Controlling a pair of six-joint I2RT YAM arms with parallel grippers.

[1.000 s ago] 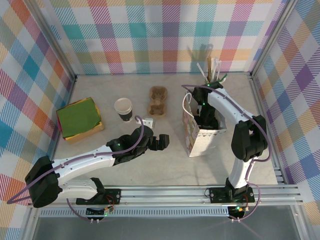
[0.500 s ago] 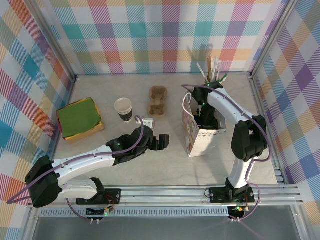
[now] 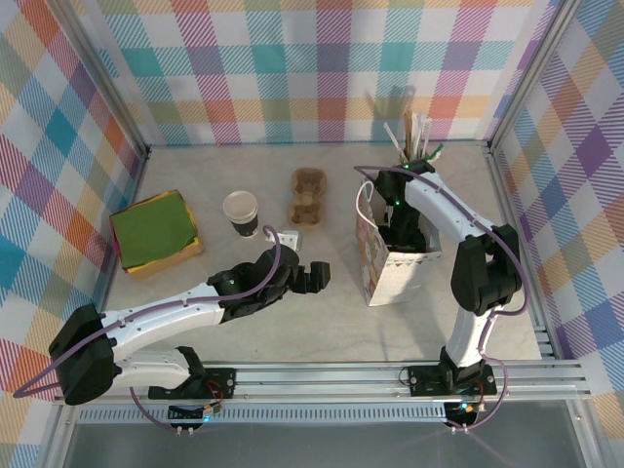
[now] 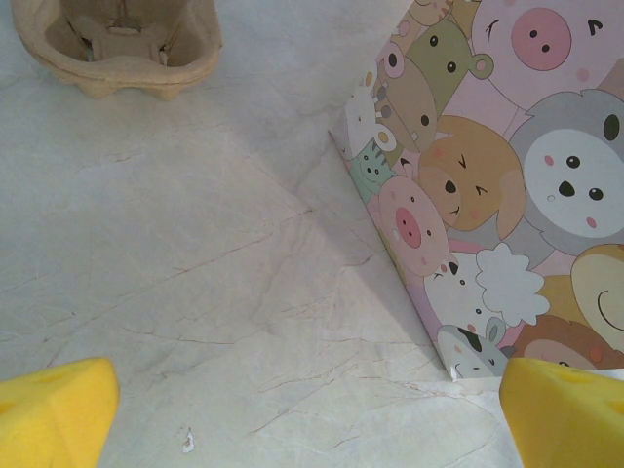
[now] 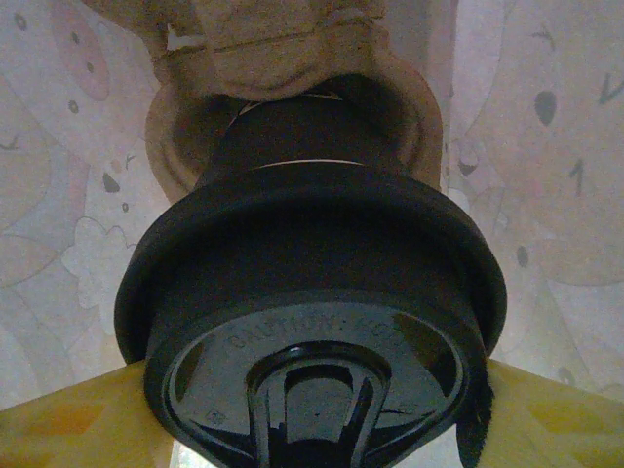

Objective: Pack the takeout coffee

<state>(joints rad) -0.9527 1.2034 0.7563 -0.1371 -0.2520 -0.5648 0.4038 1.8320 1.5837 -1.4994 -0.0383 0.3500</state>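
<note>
**Pale veined stone under plaid walls**

We see a marbled table (image 3: 322, 327) boxed in by checked walls (image 3: 292, 68). The takeout coffee (image 5: 312, 283) stands upright inside the paper bag (image 3: 376, 265). Its lid faces the wrist camera and its long axis runs down into a pulp carrier (image 5: 292, 58). The right gripper (image 5: 312, 419) clasps the lid rim. The left gripper (image 4: 312, 409) hovers wide apart, empty.

White arm links (image 3: 161, 317), black joints (image 3: 83, 356), purple cables (image 3: 279, 252), yellow fingertips (image 4: 54, 409)

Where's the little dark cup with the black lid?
The small dark black-lidded cup sits in a brown pulp holder inside the cartoon-printed paper bag, right of centre from above.
</note>
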